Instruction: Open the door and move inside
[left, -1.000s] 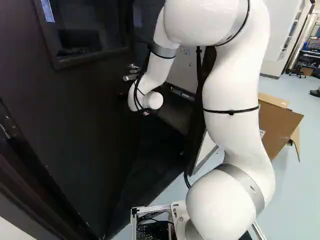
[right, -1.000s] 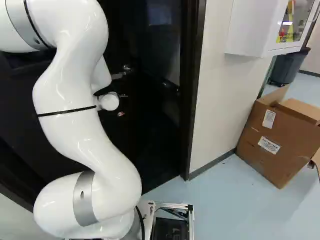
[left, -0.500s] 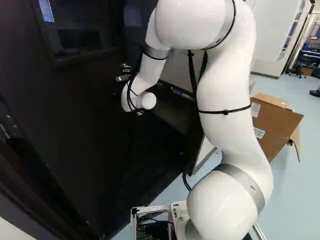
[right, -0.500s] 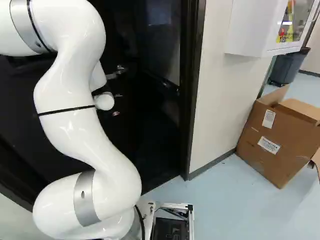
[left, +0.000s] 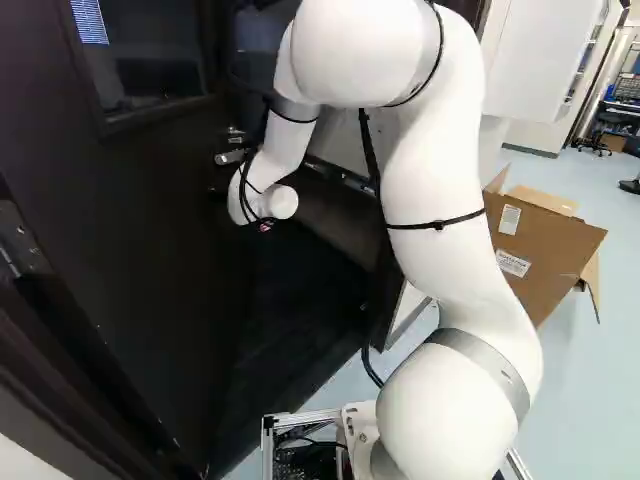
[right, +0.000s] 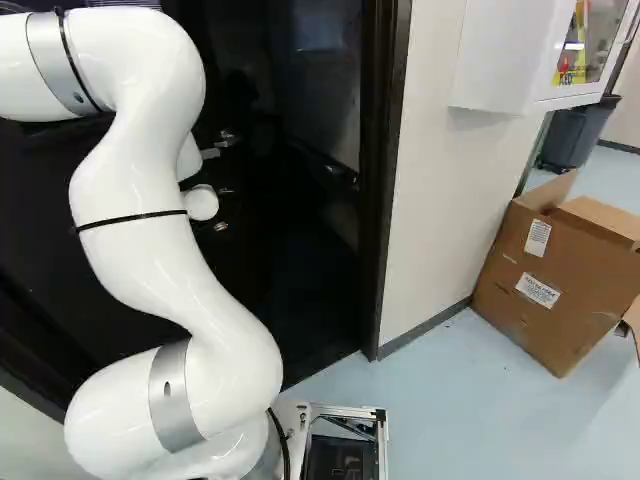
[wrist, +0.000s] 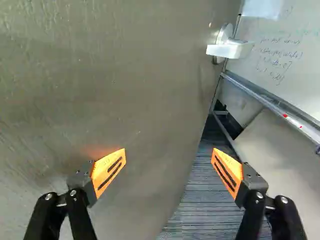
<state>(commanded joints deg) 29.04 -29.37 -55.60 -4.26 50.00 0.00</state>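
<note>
The dark door (left: 150, 250) stands ajar, swung away from the base, with its lever handle (left: 232, 157) beside my wrist. My gripper (left: 266, 225) is mostly hidden behind the wrist in the left base view. In the wrist view the gripper (wrist: 169, 156) is open with nothing gripped. One finger is over the door's face (wrist: 115, 90), and whether it touches cannot be told; the other is over the opening beside the door's free edge. The handle (wrist: 230, 49) lies ahead of the fingers, clear of both.
Through the doorway are a whiteboard (wrist: 280, 55) with a tray and a dark ridged floor (wrist: 205, 205). The door frame (right: 385, 200) and a pale wall (right: 450, 190) stand right of the opening. An open cardboard box (right: 555, 280) sits farther right, below a white wall cabinet (right: 500, 60).
The door has swung farther open, its handle and window moving left in the left base view. My arm has moved along with it, the wrist staying by the handle. The base has not moved.
</note>
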